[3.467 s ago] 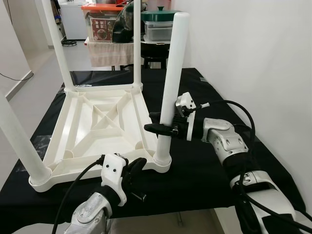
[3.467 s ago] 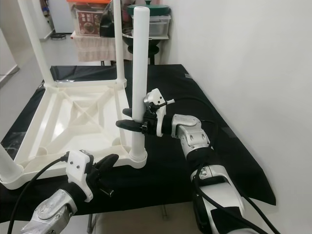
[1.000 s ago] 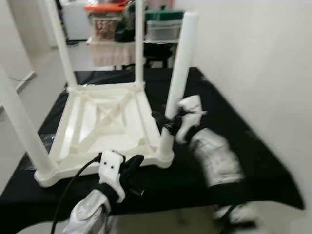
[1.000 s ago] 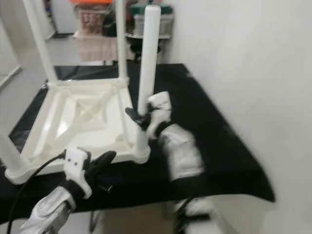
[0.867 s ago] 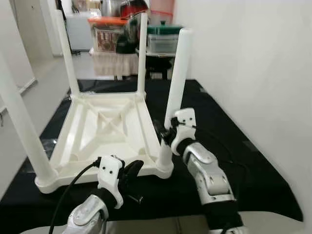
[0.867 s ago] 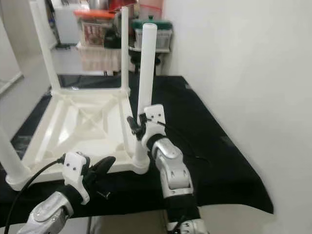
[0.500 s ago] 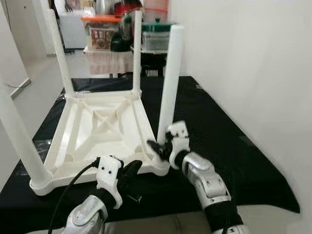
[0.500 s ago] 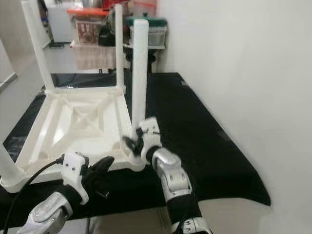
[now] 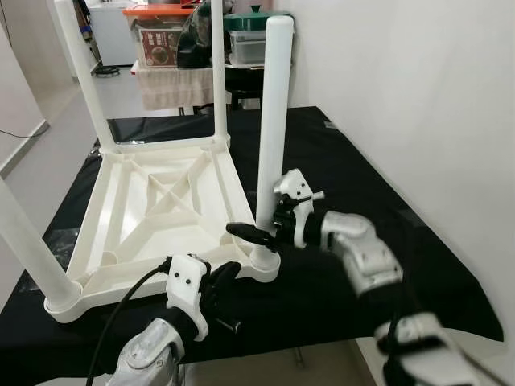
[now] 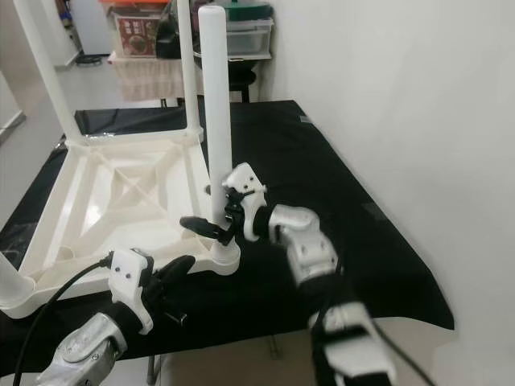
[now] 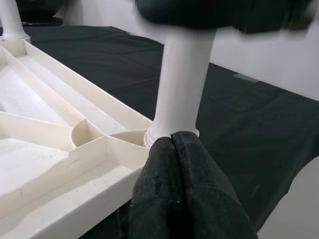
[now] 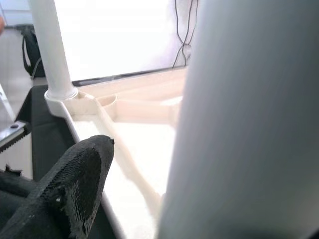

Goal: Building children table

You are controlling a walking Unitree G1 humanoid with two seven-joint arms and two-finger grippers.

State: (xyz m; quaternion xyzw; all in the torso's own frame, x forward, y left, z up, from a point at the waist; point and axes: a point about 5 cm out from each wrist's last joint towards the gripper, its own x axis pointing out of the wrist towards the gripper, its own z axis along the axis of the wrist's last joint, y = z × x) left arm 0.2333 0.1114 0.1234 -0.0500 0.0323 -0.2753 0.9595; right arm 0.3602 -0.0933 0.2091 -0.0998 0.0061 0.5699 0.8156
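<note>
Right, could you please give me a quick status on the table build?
Right gripper around the near-right white plastic leg, low by its socket. Left gripper shut, at the upturned white plastic tabletop near corner. Small black screw on left gripper.

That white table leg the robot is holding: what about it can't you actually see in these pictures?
- Whether the near leg is fully seated in its corner socket: eye views, only the outside of the joint shows.
- Second finger of that gripper: hidden behind the leg.
- Right wrist view: leg blurred, too close.
- Left wrist view: shut left gripper covers the socket's front.
</note>
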